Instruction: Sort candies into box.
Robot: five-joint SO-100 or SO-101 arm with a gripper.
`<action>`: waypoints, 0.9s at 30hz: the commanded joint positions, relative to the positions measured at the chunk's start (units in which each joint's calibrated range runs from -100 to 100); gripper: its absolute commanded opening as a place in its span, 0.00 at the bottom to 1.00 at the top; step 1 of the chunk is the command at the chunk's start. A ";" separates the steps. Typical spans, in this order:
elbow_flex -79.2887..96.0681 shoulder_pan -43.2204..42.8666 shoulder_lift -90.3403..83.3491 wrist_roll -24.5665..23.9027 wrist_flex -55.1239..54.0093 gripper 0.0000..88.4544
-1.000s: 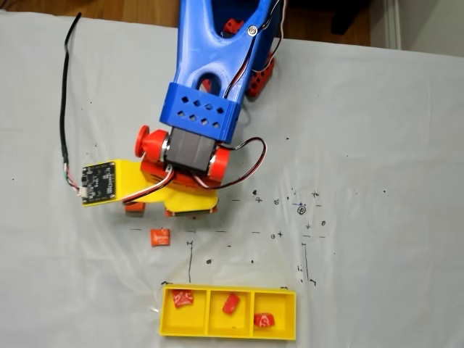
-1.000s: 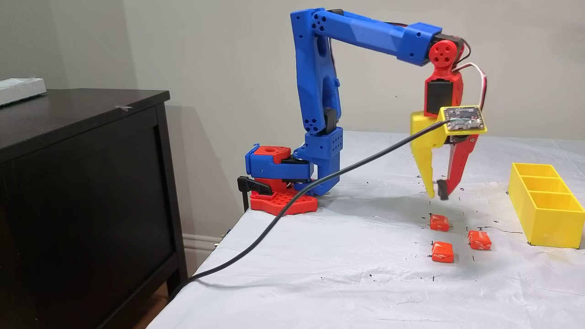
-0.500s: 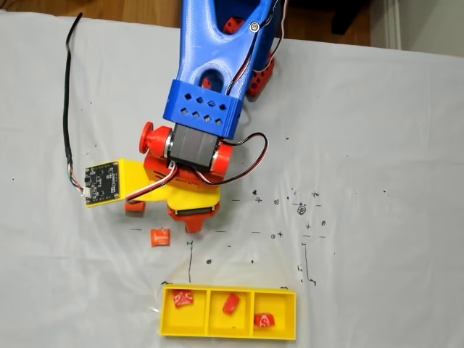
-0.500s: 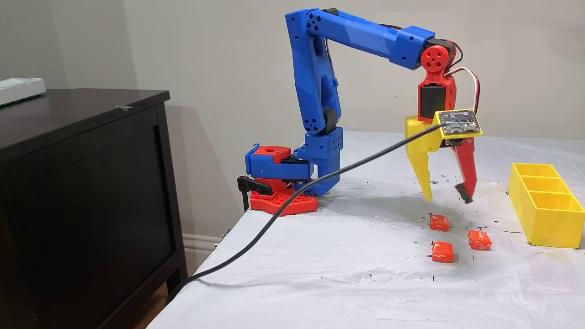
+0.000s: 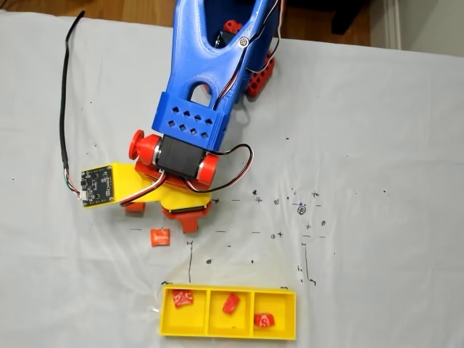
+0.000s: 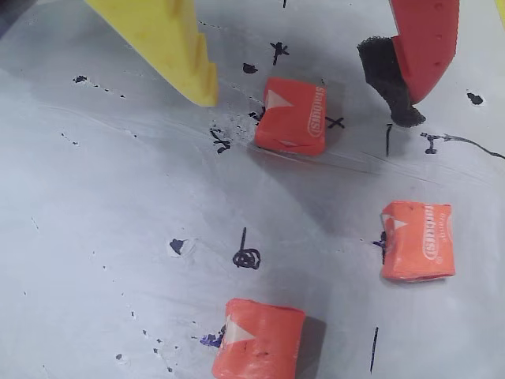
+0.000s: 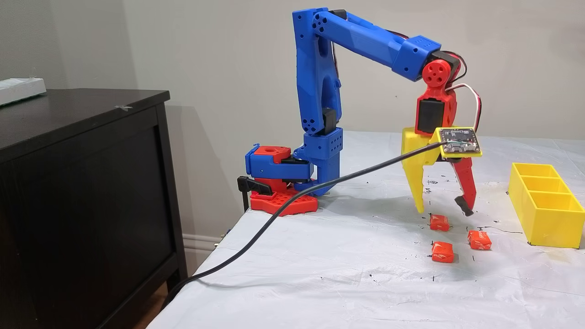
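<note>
Orange-red candy sits untouched between the hand's wide-spread fingers.

A home room: dark wooden cabinet, plain wall, white baseboard and a cloth-covered table.

Orange-red candies, yellow box, blue arm
</note>
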 commanded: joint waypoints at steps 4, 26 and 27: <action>0.41 -0.40 -0.62 -0.20 -1.18 0.33; 2.96 -1.58 5.66 -1.03 -8.30 0.19; 3.05 -1.58 5.92 -0.98 -8.47 0.18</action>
